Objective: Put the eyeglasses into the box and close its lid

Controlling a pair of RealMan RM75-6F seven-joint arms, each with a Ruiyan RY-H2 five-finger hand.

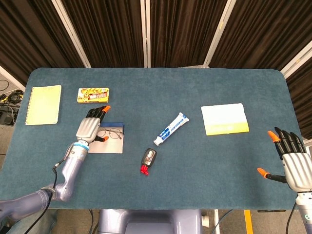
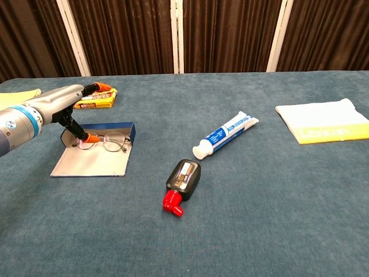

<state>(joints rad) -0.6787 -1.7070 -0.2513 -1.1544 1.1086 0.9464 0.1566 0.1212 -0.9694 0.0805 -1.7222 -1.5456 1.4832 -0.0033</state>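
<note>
The eyeglasses (image 1: 112, 132) (image 2: 109, 140) are thin wire frames. They lie flat across the open blue-walled box (image 1: 117, 125) (image 2: 112, 126), reaching onto its grey lid (image 1: 108, 146) (image 2: 92, 164), which lies flat in front. My left hand (image 1: 90, 127) (image 2: 60, 107) hovers over the box's left end with fingers stretched out. Its thumb tip sits beside the glasses' left end, and nothing is gripped. My right hand (image 1: 294, 165) shows only in the head view, at the table's near right corner, with its fingers spread and nothing in it.
A toothpaste tube (image 1: 171, 128) (image 2: 226, 134) and a black bottle with a red cap (image 1: 148, 160) (image 2: 181, 180) lie right of the box. A snack pack (image 1: 93, 95) (image 2: 97, 99) and a yellow notepad (image 1: 44, 104) lie behind the box, to its left. A white-yellow cloth (image 1: 224, 118) (image 2: 323, 127) lies far right.
</note>
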